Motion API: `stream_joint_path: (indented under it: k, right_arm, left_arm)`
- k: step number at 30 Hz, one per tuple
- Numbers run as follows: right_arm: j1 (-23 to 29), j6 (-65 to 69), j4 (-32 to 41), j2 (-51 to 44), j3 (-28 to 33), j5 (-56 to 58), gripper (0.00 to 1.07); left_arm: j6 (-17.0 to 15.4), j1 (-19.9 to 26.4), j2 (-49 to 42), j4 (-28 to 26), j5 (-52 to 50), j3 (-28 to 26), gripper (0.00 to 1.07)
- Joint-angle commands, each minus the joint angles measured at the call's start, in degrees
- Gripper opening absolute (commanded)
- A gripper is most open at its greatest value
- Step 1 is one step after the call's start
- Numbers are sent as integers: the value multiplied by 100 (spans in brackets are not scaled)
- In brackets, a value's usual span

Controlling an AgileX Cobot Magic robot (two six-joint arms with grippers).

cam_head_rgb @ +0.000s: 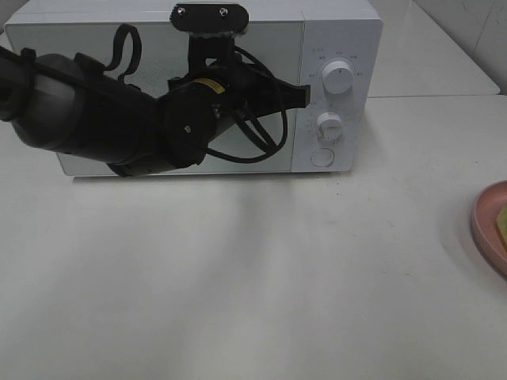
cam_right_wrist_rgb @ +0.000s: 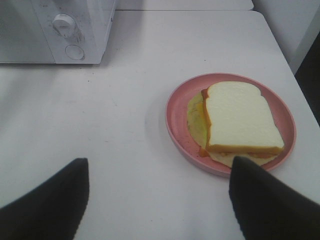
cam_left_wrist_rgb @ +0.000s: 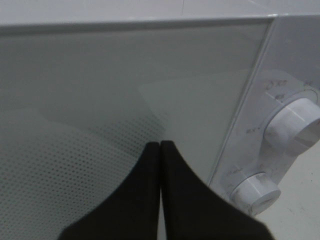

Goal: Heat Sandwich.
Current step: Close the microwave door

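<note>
Left pincer (cam_left_wrist_rgb: 160, 145) clenched at microwave (cam_head_rgb: 337, 32) door, right pincer (cam_right_wrist_rgb: 157, 200) released near sandwich (cam_right_wrist_rgb: 240, 117), dial labels unreadable

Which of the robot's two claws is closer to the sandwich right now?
The right. The right gripper hangs open just short of the sandwich on its pink plate; the left gripper is shut against the microwave door.

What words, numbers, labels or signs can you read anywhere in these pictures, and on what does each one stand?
None can be read.
Small grey markings around the upper knob on the microwave: too small and blurred to read.
Markings beside the lower knob: also unreadable.
Yellow label on the left arm's wrist: print too small to make out.
Sandwich and pink plate: no text.
</note>
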Motion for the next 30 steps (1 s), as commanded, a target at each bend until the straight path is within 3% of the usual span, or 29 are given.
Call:
stream_joint_path:
  k: [1, 3, 16, 30]
  right_arm:
    - [-34, -52, -17, -160, 0, -34, 75]
    - [-34, -52, -17, -160, 0, -34, 75]
    - [-34, -52, -17, -160, 0, -34, 73]
    - [-34, -52, -17, -160, 0, -34, 73]
  left_arm:
    - [132, 172, 57, -418, -172, -241, 0]
    - [309, 172, 57, -413, -178, -241, 0]
    - [315, 115, 17, -413, -178, -183, 0]
    - [269, -252, -699, -458, -160, 894, 0]
